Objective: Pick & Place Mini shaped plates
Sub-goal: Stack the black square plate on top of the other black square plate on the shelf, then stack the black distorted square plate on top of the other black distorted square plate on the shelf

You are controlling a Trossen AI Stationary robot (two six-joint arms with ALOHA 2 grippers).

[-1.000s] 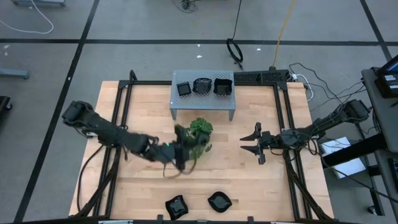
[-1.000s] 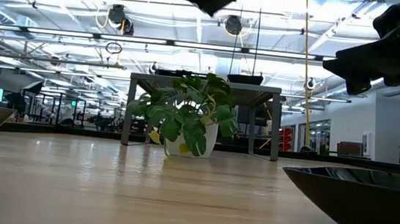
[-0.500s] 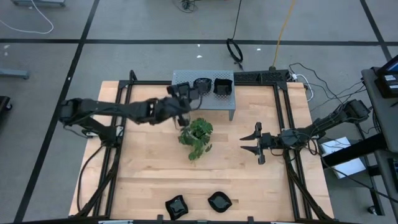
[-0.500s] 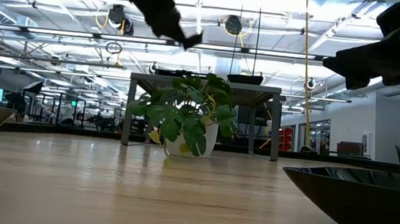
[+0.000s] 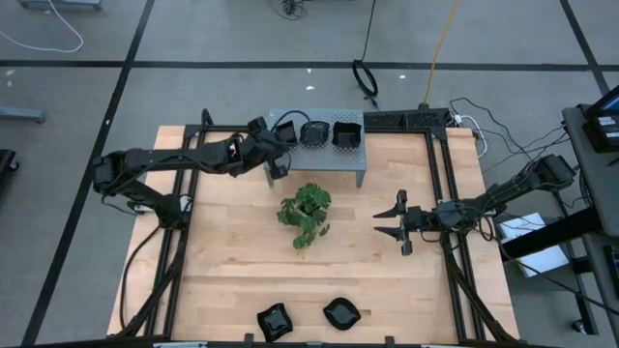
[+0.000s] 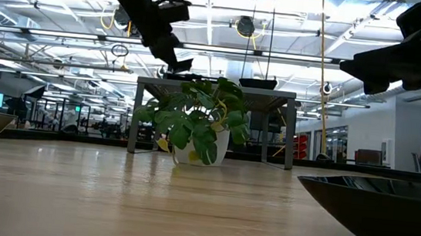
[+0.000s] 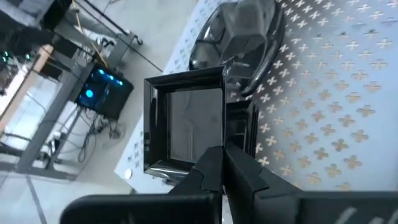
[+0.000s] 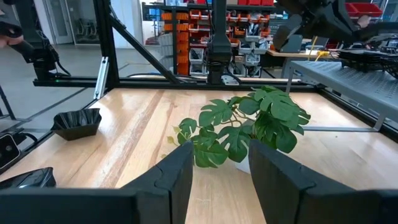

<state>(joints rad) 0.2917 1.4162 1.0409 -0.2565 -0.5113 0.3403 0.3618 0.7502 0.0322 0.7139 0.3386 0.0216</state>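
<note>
Three mini shaped plates sat in a row along the top of the grey perforated shelf (image 5: 315,155): a square plate (image 5: 286,137) at the left end, a round plate (image 5: 313,132) in the middle and a darker square plate (image 5: 346,133) at the right end. The row ran parallel to the shelf's long side. In my left wrist view the square plate (image 7: 185,127) lay flat, rim upward, just beyond my fingertips, with the round plate (image 7: 239,43) directly behind it. Two more plates, a wavy-edged plate (image 5: 274,320) and a rounder plate (image 5: 340,312), lay near the front edge of the surface (image 5: 222,261), well apart from the shelf.

My left gripper (image 5: 275,166) hovered at the shelf's left end, beside the square plate, jaws clenched on nothing. My right gripper (image 5: 397,221) waited above the right half of the surface with its fingers spread and empty.

The green plant (image 5: 307,213) stood between the shelf and the front plates, in front of the shelf. The surface was pale wood inside a black frame (image 5: 447,193); grey floor and cables (image 5: 368,79) lay beyond it.
</note>
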